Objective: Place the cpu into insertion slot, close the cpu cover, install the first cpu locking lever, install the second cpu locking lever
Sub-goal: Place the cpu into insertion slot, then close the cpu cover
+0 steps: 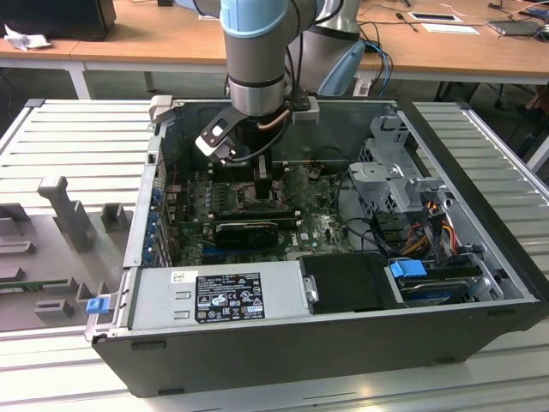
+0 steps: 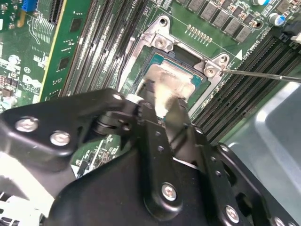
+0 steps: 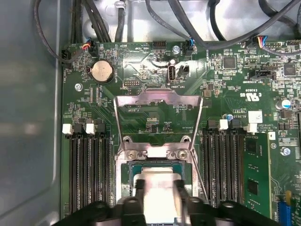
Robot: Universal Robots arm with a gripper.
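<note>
**One cpu at the socket, under a two-finger gripper, cover open**

One open desktop computer case (image 1: 283,352) lies on a ribbed metal table (image 1: 77,137) and takes up the middle of the exterior view. A single robot arm (image 1: 257,51) comes down from the upper centre of that view into the rear half of the case. One grey power supply (image 1: 214,296) runs along the lower front wall. There are two blue clips, one at the case's lower-left corner (image 1: 97,304) and one toward the exterior view's right (image 1: 407,268).

The green motherboard (image 3: 155,61) carries one socket with two banks of memory slots, one bank on each side of it. The cpu cover (image 3: 157,97) is one metal frame with a large window. It is swung open away from the socket, hinged at the edge with two screws.

The gripper (image 2: 162,99) is over the socket. Its two black fingers (image 2: 149,110) are still apart and closing above the cpu (image 2: 171,77), so it does not grasp that one chip. The silver-topped cpu lies within the socket frame. I cannot tell whether it is fully seated.

One thin locking lever (image 2: 263,74) sticks out sideways from a corner of the socket. One round coin cell (image 3: 102,71) sits on the board beyond the open cover.
</note>
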